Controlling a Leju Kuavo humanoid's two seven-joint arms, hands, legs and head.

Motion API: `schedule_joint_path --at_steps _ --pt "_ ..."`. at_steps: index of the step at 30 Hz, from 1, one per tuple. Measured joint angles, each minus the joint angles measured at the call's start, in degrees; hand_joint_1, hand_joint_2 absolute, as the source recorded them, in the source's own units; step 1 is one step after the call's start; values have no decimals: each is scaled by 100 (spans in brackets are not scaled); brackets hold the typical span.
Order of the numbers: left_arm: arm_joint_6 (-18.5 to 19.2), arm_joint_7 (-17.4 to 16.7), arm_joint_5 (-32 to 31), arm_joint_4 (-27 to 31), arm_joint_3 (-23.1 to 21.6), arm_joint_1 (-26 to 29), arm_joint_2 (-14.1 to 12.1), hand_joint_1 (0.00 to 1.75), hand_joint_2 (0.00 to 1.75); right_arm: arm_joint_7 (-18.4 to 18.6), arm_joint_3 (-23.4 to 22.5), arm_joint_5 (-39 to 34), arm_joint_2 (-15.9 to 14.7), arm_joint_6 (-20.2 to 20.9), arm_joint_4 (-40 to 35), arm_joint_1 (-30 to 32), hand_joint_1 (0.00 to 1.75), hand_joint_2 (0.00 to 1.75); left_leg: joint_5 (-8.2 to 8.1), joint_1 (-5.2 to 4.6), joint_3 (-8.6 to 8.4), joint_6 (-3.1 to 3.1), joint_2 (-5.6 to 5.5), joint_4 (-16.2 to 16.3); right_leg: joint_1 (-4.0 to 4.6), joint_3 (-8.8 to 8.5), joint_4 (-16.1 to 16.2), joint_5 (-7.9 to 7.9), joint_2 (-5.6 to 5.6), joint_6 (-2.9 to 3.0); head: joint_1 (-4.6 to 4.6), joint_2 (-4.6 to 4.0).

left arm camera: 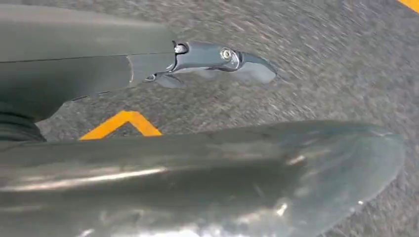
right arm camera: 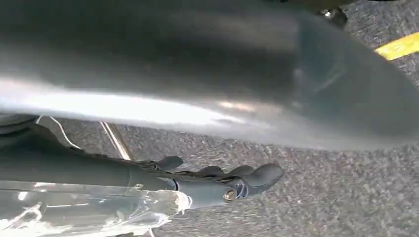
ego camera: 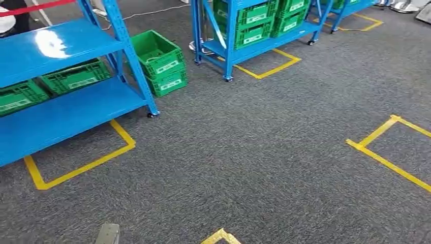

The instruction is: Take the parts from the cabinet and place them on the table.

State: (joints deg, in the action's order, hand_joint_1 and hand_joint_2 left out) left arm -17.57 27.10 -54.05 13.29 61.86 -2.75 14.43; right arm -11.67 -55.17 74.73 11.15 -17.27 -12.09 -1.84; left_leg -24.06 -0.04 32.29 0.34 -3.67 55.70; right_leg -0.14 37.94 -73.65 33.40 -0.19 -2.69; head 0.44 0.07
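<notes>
Grey carpet (ego camera: pixel 254 152) fills most of what you see from the head view, marked with yellow tape outlines (ego camera: pixel 76 168) on the floor. On your left stands a blue shelf rack (ego camera: pixel 61 51) on small wheels, with green crates (ego camera: pixel 76 76) sitting behind its empty lower shelf. Two more green crates (ego camera: pixel 158 63) are stacked on the floor just beside that rack's front leg. Farther back a second blue rack (ego camera: pixel 244 48) carries more green crates (ego camera: pixel 259 20). You cannot tell from here what parts lie inside any of the crates.

In the left wrist view the left hand (left arm camera: pixel 217 61) hangs over the carpet; its fingers (left arm camera: pixel 247 66) lie stretched out straight and close together, with nothing between them and the thick thumb. A corner of yellow tape shows beneath it.

In the right wrist view the right hand (right arm camera: pixel 217 182) also hangs over the carpet, its fingers (right arm camera: pixel 264 174) extended with their tips slightly bent, gripping nothing. A crumpled piece of clear plastic film (right arm camera: pixel 84 210) lies along the hand's side; you cannot tell whether it is fixed there.
</notes>
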Motion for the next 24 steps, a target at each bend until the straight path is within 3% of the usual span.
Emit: schedule_joint_path --at_steps 1,2,3,4,7,8,9,10,12,13,14,15,16,17,18,19,20,23,24 --pt "2 -2 -9 0 0 0 2 0 0 -2 9 9 0 -4 0 -5 0 0 4 4 -9 -11 -86 1 -10 -199 460 -280 28 9 -6 0" --pt "2 -7 -11 0 0 -4 9 0 0 -6 18 11 0 -9 0 -10 0 0 5 14 -17 -35 -178 4 -37 -467 1056 -579 192 7 2 0" --pt "2 -11 -11 0 0 -7 11 0 0 -11 28 9 0 -13 0 -8 0 0 11 18 -8 -60 -230 5 -78 -615 1407 -652 491 4 2 0" --pt "2 -13 22 0 0 -22 7 0 0 -17 37 4 9 -18 4 -5 0 0 8 -11 33 -102 -317 59 -99 -637 1524 -603 586 17 2 0" --pt "7 -15 79 0 2 11 2 0 0 -17 42 -4 9 -33 4 -14 0 0 84 44 104 -222 -480 9 -38 -646 1474 -630 411 118 -4 0" --pt "13 -17 92 0 4 19 -2 0 0 -15 42 -6 9 -48 4 -10 0 0 75 50 123 -245 -514 19 -79 -650 1521 -665 330 172 2 0" --pt "31 -17 109 0 4 31 0 0 0 -17 42 -4 9 -50 4 -19 0 0 -34 13 167 -266 -146 127 -67 -658 1534 -678 254 206 -9 0" --pt "64 -24 129 0 4 18 0 0 0 -26 42 -4 9 -52 4 -20 0 0 -244 7 309 -294 109 418 -57 -656 1537 -678 185 250 -77 0" --pt "136 -33 149 0 7 -26 -2 0 0 -59 42 -6 9 -61 4 13 0 0 -716 18 780 -333 273 1380 -36 -644 1537 -665 -23 271 -89 0" --pt "177 -33 166 0 13 -24 0 0 0 -102 39 -6 9 -81 4 25 0 0 -835 21 954 -344 288 1746 -33 -640 1537 -660 -122 277 -87 0" --pt "225 -33 212 0 20 -11 0 0 0 -159 41 -9 9 -103 4 25 0 0 -808 23 999 -354 294 1849 -33 -640 1536 -658 -209 275 -89 0" --pt "262 -35 271 0 35 2 0 0 0 -225 42 -15 9 -131 4 16 0 0 -637 24 891 -354 302 1668 -34 -642 1536 -652 -292 273 -89 0" --pt "295 -35 323 0 64 3 0 0 0 -288 42 -22 9 -153 4 6 0 0 -413 24 684 -347 331 1292 -36 -653 1536 -645 -360 263 -92 0" --pt "321 -35 369 0 89 0 0 0 0 -343 42 -35 9 -179 4 -1 0 0 -182 20 401 -332 437 798 -36 -672 1536 -636 -430 250 -89 0" --pt "339 -33 385 0 116 -8 0 0 0 -376 39 -46 9 -192 4 -7 0 0 -31 2 120 -309 728 339 -20 -704 1535 -619 -483 223 -94 0" --pt "367 -29 426 0 138 -36 13 0 0 -428 39 -70 9 -201 4 2 0 0 -71 -39 -27 -298 1048 31 49 -704 1493 -571 -544 176 -115 0" --pt "382 -18 463 0 159 -61 13 0 0 -470 39 -89 9 -207 4 4 0 0 -63 -26 -1 -225 929 75 53 -693 1507 -565 -582 161 -105 0" --pt "507 83 673 0 311 -43 7 0 0 -733 28 -247 9 -236 4 -19 0 0 -53 -29 11 -117 675 38 50 -809 1549 -536 -840 70 -87 0" --pt "536 112 693 0 348 -26 13 0 0 -785 22 -273 9 -240 2 -29 0 0 -30 11 6 -82 600 27 21 -788 1480 -467 -581 11 -63 0"
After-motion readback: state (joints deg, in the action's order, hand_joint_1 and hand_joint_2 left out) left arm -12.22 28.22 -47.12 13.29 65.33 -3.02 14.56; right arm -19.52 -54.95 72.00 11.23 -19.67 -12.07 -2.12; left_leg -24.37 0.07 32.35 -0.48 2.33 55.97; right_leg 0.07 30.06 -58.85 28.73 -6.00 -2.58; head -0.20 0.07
